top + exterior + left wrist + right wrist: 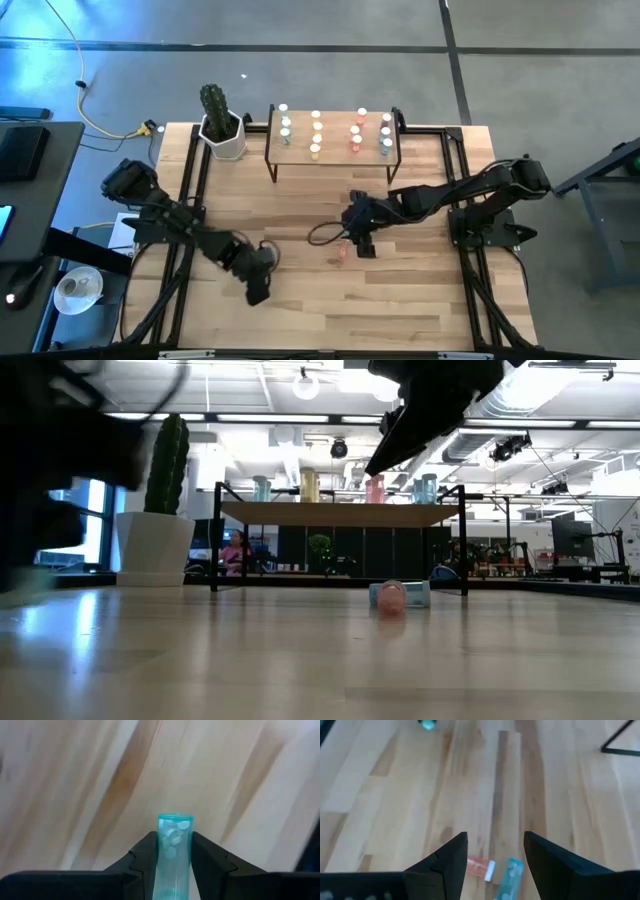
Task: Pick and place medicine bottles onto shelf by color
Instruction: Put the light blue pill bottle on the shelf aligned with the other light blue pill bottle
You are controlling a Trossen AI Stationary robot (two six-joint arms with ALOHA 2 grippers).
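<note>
The light-wood shelf (333, 150) stands at the table's far side, with several medicine bottles (316, 135) upright on top in rows by color. My left gripper (262, 288) is over the near left of the table, shut on a teal bottle (174, 845). My right gripper (360, 245) hangs open at mid-table. It is well above a pink bottle (479, 868) and a pale blue bottle (509, 877), which lie on their sides on the wood next to each other. It touches neither. My left gripper pinches the teal bottle by its two opposite sides (161, 851) between its two fingers (145, 857). The bottle lies along the fingers. Its see-through end (175, 820), with white pills inside, sticks out past the fingertips toward the tabletop. Its other end is hidden between the fingers.
A white pot with a cactus (222, 128) stands left of the shelf at the far edge. Black rails (190, 200) run along the table's left and right sides. Bare wood lies between the two grippers and along the near edge.
</note>
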